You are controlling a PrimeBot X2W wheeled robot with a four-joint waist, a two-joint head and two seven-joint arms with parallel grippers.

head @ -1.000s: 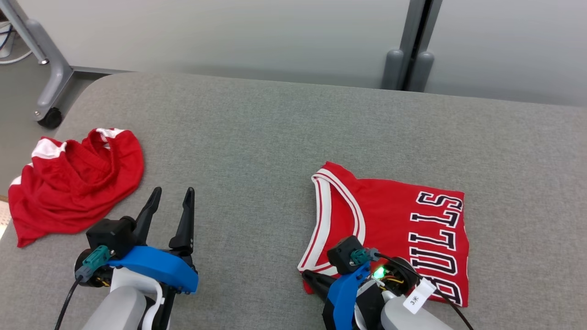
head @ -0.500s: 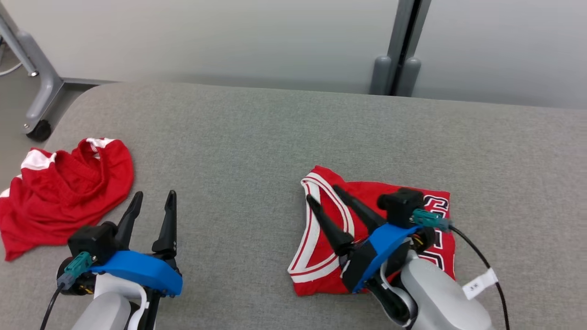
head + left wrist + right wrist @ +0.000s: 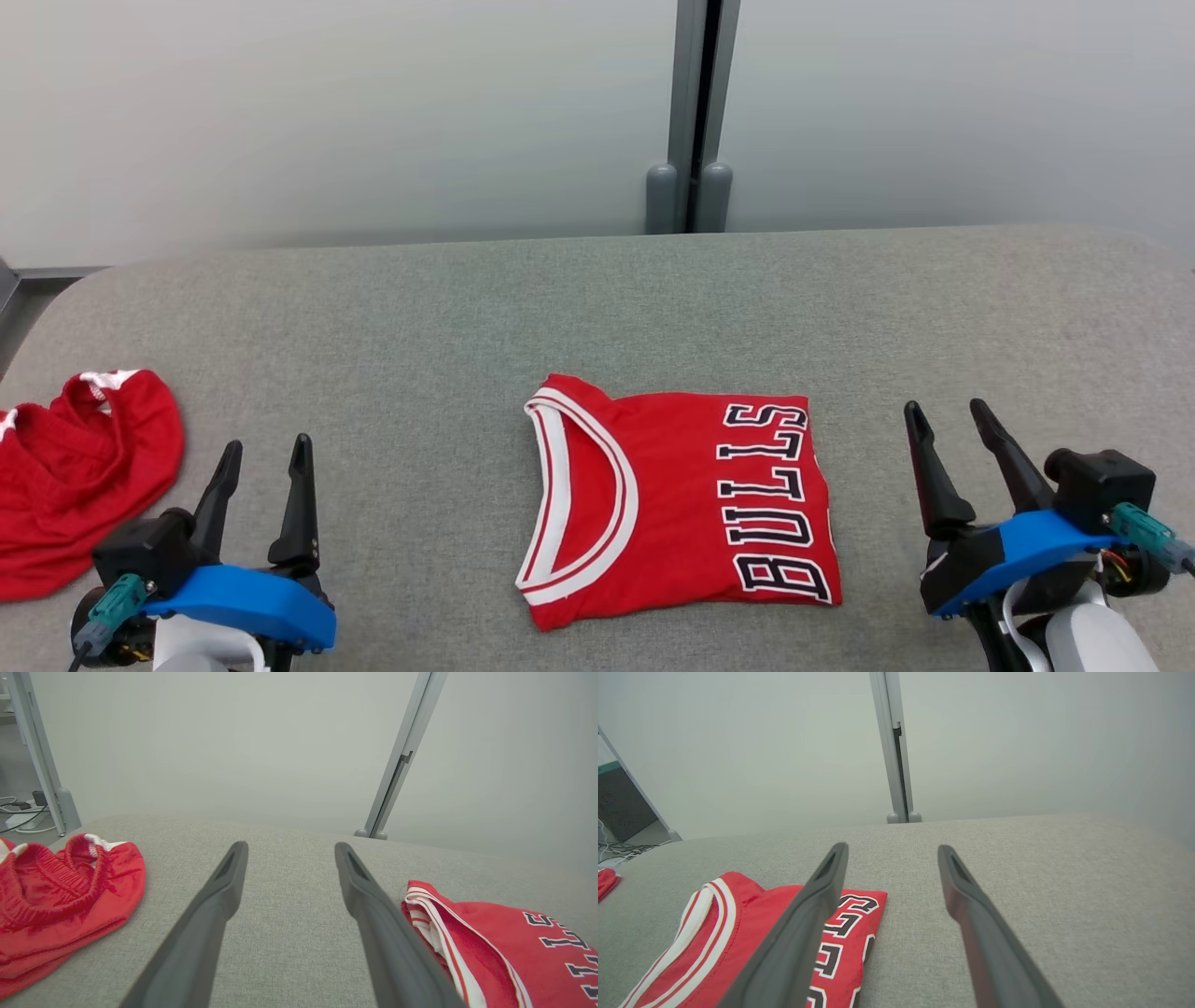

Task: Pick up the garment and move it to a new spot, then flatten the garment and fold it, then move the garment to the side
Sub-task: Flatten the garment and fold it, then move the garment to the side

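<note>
Folded red jersey with white trim (image 3: 672, 504) lies flat on a grey fabric table (image 3: 597, 308) between the left gripper (image 3: 266, 444) and right gripper (image 3: 945, 407), both spread wide and empty

even soft light, sharp, faint shadows.

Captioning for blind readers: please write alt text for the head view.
A folded red jersey lettered BULLS lies flat on the middle of a grey padded table. The left gripper and right gripper, both open and empty, flank it, and a crumpled red garment sits at the far left.
</note>
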